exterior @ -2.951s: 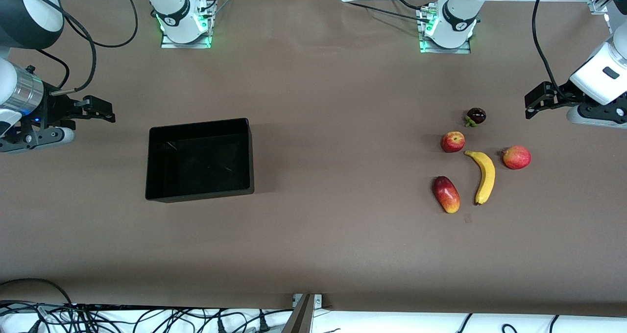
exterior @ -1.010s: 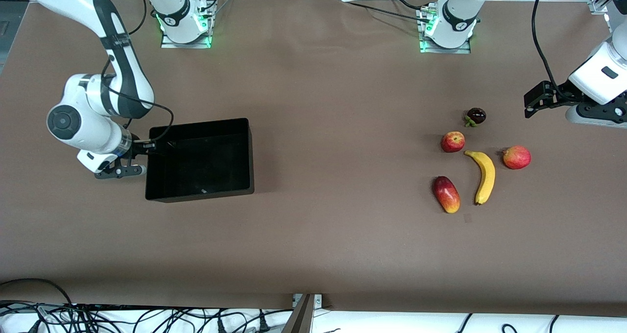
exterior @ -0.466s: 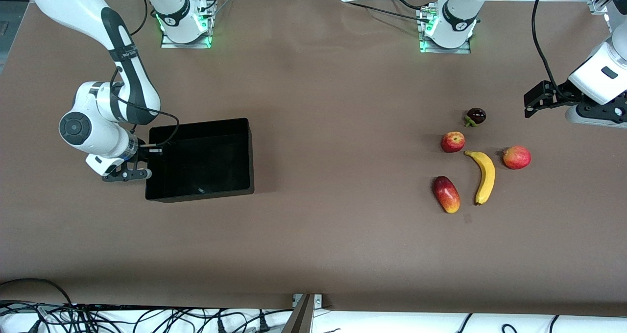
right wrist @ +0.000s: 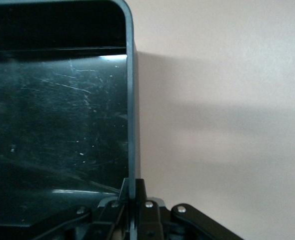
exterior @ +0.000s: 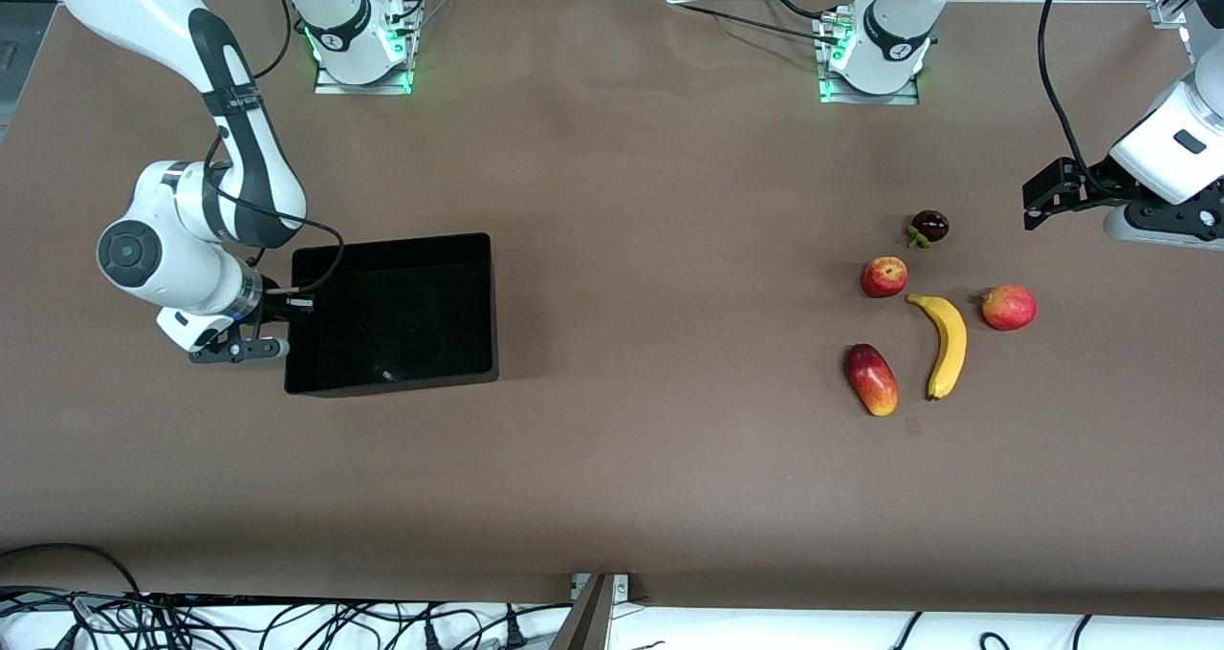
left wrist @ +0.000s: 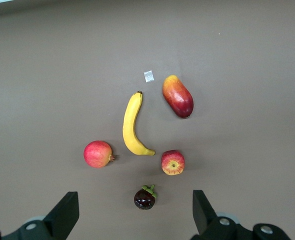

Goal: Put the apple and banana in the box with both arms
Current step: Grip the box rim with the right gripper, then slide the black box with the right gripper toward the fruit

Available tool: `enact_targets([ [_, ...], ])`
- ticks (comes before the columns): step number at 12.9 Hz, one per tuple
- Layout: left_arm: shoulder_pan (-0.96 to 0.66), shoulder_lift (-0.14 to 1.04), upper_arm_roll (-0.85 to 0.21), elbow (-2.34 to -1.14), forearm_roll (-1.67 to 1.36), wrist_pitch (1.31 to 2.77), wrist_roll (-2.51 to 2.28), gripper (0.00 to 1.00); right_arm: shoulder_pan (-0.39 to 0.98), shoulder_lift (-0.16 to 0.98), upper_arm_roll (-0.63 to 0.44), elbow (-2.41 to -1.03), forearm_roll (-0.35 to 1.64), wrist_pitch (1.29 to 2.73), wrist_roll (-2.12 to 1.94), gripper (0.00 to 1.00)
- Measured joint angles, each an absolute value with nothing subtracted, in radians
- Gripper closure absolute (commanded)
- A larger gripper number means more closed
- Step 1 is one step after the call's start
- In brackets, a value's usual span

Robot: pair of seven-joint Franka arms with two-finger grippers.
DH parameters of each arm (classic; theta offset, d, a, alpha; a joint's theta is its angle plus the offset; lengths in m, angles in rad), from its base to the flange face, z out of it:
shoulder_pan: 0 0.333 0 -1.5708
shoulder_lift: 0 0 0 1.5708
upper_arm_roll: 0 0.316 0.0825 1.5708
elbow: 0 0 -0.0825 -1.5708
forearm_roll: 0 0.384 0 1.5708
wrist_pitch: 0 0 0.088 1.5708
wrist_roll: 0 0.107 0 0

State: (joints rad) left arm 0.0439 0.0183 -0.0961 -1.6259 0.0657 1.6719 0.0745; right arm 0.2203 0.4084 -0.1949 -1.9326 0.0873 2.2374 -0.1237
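At box (exterior: 483, 306) wall: right gripper (exterior: 287, 323) clamped on it | left gripper (exterior: 1038, 201) spread, waiting

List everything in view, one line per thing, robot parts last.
box: one, black, on the table toward the right arm's end.
apple: one, red, beside the banana.
banana: one, yellow, amid the fruits.
pinkish-red round fruit: one, beside the banana.
elongated red-and-yellow fruit: one, nearest the front camera.
dark purple fruit: one, farthest.
right gripper: shut on the box wall.
left gripper: open, above the table by the fruits, waiting.
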Motion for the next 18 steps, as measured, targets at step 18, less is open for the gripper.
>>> enact_targets([
  [18, 0.043, 0.018, -0.096, -1.626, 0.066, 1.671, 0.075, 0.00, 0.716, 0.630, -0.004, -1.454, 0.222, 2.063, 0.604, 1.00],
])
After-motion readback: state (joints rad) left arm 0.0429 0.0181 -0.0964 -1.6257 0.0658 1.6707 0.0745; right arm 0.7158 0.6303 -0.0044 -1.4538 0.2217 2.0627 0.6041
